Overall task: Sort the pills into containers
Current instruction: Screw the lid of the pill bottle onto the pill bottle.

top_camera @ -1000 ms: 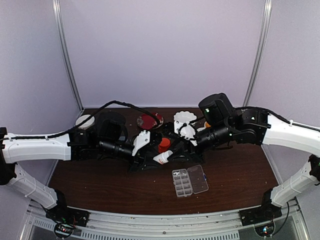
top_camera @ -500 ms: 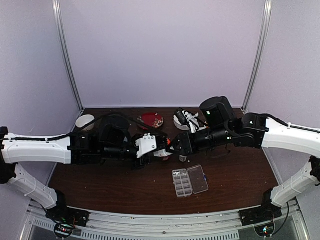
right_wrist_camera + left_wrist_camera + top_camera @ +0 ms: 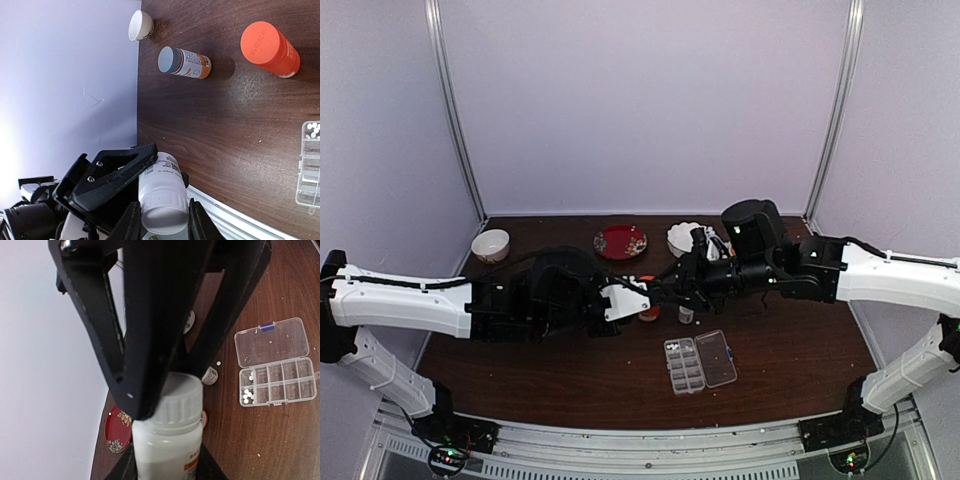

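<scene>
white pills (image 3: 246, 396), white bottle (image 3: 167, 452), orange bottle (image 3: 270, 48), red floral plate (image 3: 620, 241)

Brown table (image 3: 800, 370) carries open pill box (image 3: 700, 362), red plate (image 3: 620, 241), white bowl (image 3: 490, 244), orange bottle (image 3: 270, 48).

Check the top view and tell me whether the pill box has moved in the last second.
No. The pill box stays put in the top view, at the same spot below and right of the red plate, lid still open.
</scene>
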